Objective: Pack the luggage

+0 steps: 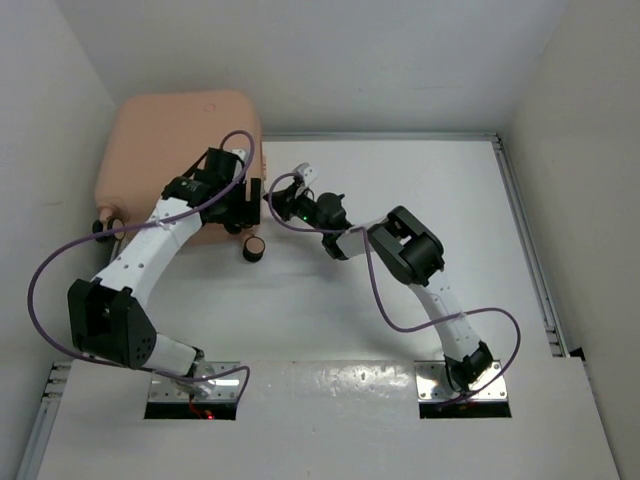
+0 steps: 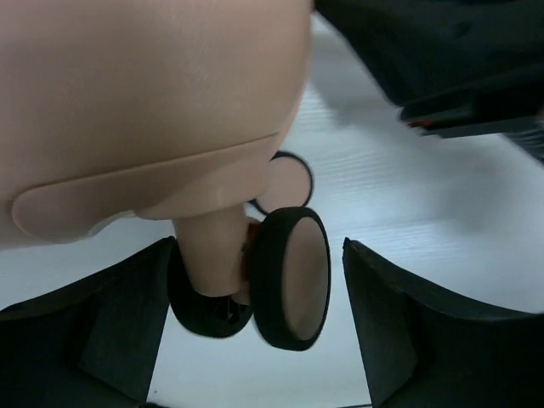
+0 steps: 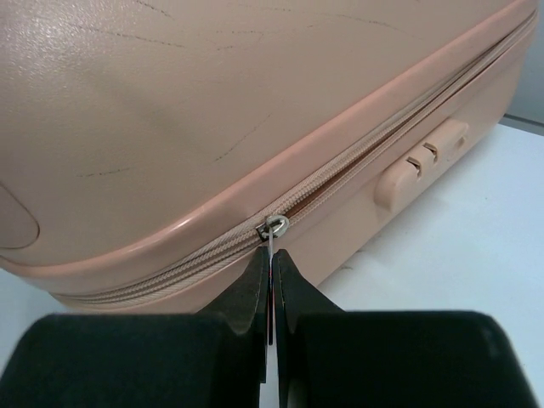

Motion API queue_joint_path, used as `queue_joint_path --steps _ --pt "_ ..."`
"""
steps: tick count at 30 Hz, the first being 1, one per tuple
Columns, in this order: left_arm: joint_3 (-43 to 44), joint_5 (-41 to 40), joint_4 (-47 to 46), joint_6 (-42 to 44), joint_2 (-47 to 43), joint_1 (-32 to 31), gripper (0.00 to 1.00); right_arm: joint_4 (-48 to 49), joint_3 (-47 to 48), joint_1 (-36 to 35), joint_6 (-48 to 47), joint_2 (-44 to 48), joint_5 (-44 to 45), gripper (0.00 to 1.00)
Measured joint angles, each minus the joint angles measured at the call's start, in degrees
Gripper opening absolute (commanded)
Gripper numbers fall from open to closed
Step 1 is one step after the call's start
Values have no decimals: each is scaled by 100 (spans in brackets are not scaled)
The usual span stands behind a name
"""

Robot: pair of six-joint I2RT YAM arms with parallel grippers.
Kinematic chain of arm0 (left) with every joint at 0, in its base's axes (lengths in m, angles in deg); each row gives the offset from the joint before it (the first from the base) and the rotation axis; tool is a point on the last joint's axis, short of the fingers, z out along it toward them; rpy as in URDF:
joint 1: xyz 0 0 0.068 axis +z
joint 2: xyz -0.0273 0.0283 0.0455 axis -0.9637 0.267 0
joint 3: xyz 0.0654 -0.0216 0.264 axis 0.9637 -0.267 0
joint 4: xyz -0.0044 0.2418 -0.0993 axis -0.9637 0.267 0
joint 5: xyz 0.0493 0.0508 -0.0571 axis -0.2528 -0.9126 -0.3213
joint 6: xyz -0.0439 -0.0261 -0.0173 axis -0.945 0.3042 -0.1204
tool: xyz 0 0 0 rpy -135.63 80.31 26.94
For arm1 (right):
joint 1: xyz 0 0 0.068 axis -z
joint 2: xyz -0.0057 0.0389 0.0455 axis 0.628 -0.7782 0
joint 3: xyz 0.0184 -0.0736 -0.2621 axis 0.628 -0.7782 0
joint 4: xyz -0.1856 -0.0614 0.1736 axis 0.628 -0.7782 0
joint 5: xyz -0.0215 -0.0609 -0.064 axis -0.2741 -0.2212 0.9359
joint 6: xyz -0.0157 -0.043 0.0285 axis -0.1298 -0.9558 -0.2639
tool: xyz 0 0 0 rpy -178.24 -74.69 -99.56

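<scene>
The peach-pink luggage (image 1: 170,140) is lying flat and closed on the table (image 1: 430,200), at its far-left corner. The left arm is reaching over the luggage's near-right corner. There the left gripper (image 2: 259,255) is hanging with its fingers spread wide on either side of a black-rimmed caster wheel (image 2: 289,280). The finger on the right of the wrist view is standing clear of the wheel; whether the other one is touching it cannot be told. The right arm is stretching leftward to the luggage's right side. The right gripper (image 3: 272,280) is pressing its fingers together, pinching the small metal zipper pull (image 3: 274,228). The zipper (image 3: 170,272) is running along the seam between the two shells. A peach combination lock (image 3: 421,161) is sitting just below the seam, farther along that side.
</scene>
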Motion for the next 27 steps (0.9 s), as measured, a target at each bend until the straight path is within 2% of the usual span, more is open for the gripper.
queue_joint_path --steps 1,5,6,8,9,13,15,17,20,27 --pt "-81 -83 0 -42 2 -9 75 11 -24 17 28 15 4 0" --pt "-225 -452 -11 -146 210 -28 68 50 -129 42 127 79 0 0" --pt "-223 -544 -48 -149 308 -31 60 50 -151 48 138 98 -7 0" --pt "-116 -686 70 -195 601 -26 52 68 -203 63 153 131 -31 0" --pt "-20 -765 221 -240 741 -24 39 74 -214 76 164 133 -42 0" --pt "505 -822 623 -398 1123 -151 21 96 -219 131 166 136 -70 0" --pt "758 -944 614 -409 1357 -310 9 96 -219 192 164 136 -61 0" --pt "914 -1058 516 -420 1526 -452 2 107 -256 293 166 149 -55 0" --pt "966 -1222 330 -382 1622 -721 0 164 -531 428 166 295 -76 0" --pt "660 -1281 -404 -205 1517 -1565 0 328 -2127 992 192 1338 -452 0"
